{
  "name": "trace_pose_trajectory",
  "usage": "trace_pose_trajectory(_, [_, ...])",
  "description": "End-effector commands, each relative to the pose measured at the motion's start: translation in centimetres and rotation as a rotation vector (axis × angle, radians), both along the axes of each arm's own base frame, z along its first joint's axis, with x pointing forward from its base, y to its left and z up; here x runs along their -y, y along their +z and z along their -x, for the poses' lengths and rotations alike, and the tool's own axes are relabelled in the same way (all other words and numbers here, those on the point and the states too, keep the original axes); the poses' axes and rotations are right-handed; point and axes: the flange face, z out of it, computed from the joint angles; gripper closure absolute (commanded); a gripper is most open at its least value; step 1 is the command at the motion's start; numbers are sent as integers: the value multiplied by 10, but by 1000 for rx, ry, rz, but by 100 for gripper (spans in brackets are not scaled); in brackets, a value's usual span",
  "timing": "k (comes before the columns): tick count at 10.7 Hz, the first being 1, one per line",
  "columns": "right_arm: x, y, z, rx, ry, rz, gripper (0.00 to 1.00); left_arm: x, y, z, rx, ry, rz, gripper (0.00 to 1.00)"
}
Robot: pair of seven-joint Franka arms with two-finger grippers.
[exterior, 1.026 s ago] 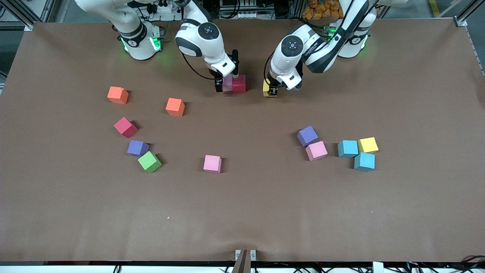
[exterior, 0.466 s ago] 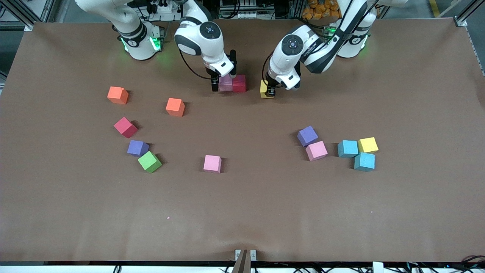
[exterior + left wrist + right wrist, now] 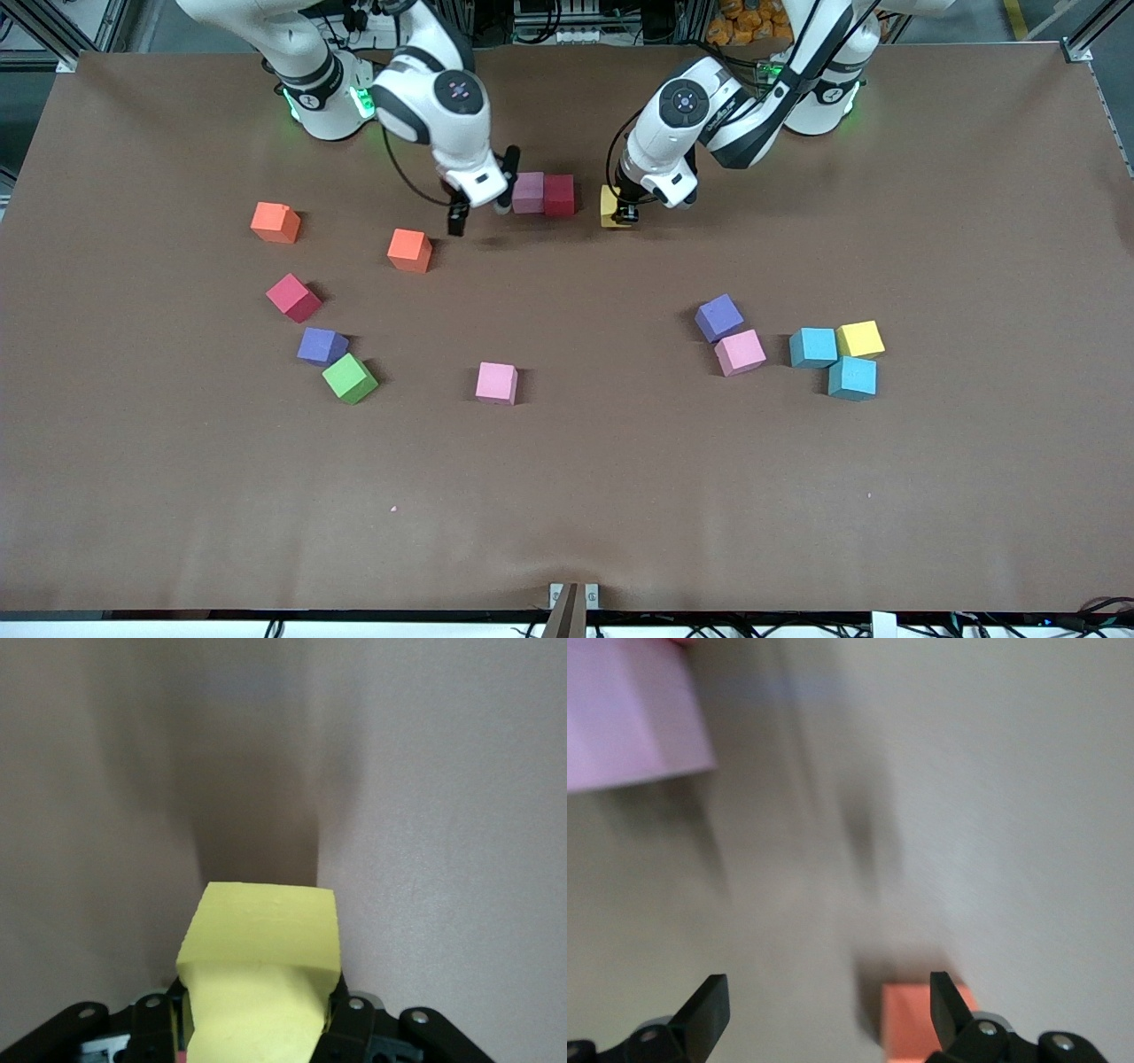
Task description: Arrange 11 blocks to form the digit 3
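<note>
A pink block [image 3: 528,192] and a dark red block [image 3: 559,195] stand side by side, touching, close to the robots' bases. My right gripper [image 3: 483,208] [image 3: 826,1010] is open with nothing between its fingers. It hangs over the table between that pink block [image 3: 629,718] and an orange block [image 3: 409,250] [image 3: 912,1023]. My left gripper [image 3: 625,211] [image 3: 257,1028] is shut on a yellow block [image 3: 609,206] [image 3: 261,961]. It holds the block low over the table, a small gap from the red block, toward the left arm's end.
Loose blocks lie nearer the camera: orange [image 3: 275,222], red [image 3: 294,297], purple [image 3: 322,346], green [image 3: 349,378], pink [image 3: 496,383]. Toward the left arm's end are purple [image 3: 718,317], pink [image 3: 740,352], two light blue [image 3: 812,347] [image 3: 852,377] and yellow [image 3: 860,338].
My right gripper has drawn back from the pink block toward the orange one, leaving the pink against the red. My left gripper has carried the yellow block a little closer to the red one.
</note>
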Motion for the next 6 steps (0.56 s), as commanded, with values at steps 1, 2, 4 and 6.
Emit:
trace_pose_trajectory(1, [38, 18, -24, 36, -58, 13, 0, 8, -3, 11, -11, 26, 32, 76])
trace_pose_trajectory(2, [50, 23, -35, 41, -57, 13, 0, 10, -4, 12, -10, 25, 39, 76])
trace_pose_trajectory(4, [88, 25, -61, 32, -88, 12, 0, 15, -7, 20, -18, 22, 52, 77])
trace_pose_trajectory(6, [116, 30, -79, 27, -83, -9, 0, 19, -13, 25, -23, 17, 61, 77])
